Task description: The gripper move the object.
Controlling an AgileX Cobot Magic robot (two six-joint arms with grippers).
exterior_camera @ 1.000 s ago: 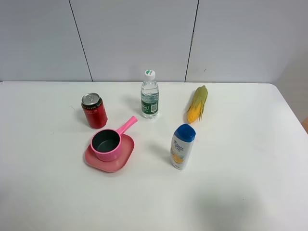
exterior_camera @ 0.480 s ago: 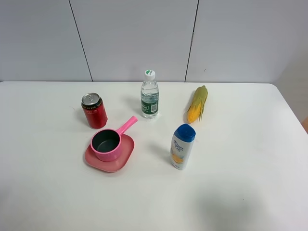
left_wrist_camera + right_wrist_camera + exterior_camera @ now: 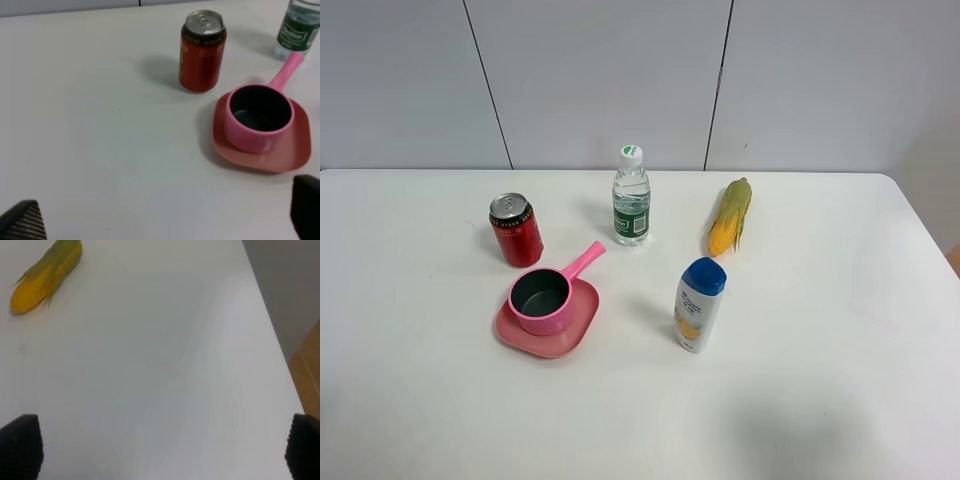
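From the high camera, the white tabletop (image 3: 840, 380) carries everything in its middle band. The pink saucepan (image 3: 541, 299) sits upright on a flat pink plate (image 3: 575, 330), its handle pointing up and right toward the water bottle (image 3: 631, 198). A red can (image 3: 516, 230) stands just beside the pan's far rim, apart from it. The corn cob (image 3: 731, 215) lies to the right of the bottle, and a white bottle with a blue cap (image 3: 700, 305) stands nearer the front, well apart from the plate. The whole front strip of the tabletop and its left and right flanks lie bare; the right edge runs down toward the corner. No arm shows in this view.

From the left wrist camera, the left pincer (image 3: 165, 222) shows only as two dark fingertips (image 3: 22, 222) at the frame's corners, spread wide with nothing between them. The saucepan (image 3: 258, 117) sits on the plate (image 3: 295, 155) ahead of it, the can (image 3: 202, 51) just beyond, and bare tabletop (image 3: 90, 125) fills the space beside them.

From the right wrist camera, the right pincer (image 3: 162, 447) is likewise spread wide, holding nothing, above open tabletop (image 3: 150, 365). The corn cob (image 3: 46, 276) lies far off, and the tabletop's edge slants down one side
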